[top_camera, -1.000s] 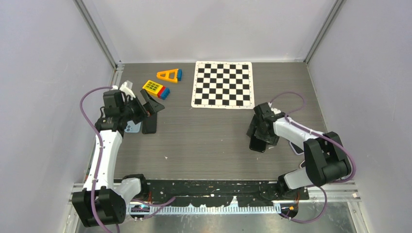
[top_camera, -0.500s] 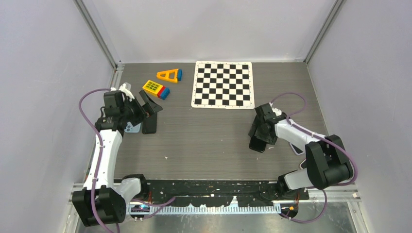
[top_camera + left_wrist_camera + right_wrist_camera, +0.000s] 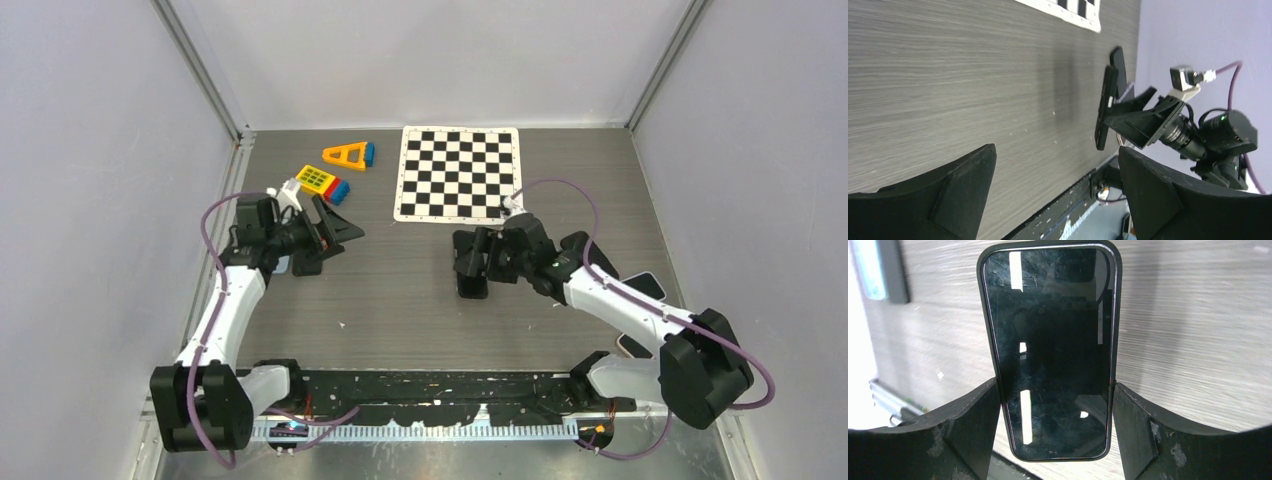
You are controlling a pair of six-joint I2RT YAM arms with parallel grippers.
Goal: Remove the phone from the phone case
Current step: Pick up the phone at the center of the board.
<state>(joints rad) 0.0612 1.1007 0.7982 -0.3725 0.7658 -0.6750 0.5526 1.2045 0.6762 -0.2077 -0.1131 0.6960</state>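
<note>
The right hand (image 3: pixel 478 258) had carried the phone (image 3: pixel 1053 350) from the right side to over the middle of the table (image 3: pixel 400 290), gripping the phone case (image 3: pixel 1114 315) by its sides. The left hand (image 3: pixel 332 232) had turned toward it, open and empty. The phone was not out yet. The right wrist view showed the screen. The left wrist view showed only the thin edge.

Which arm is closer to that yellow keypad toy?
Left. The left fingers, open, are close by the yellow keypad toy; the right fingers, gripping the phone, are far off.
</note>
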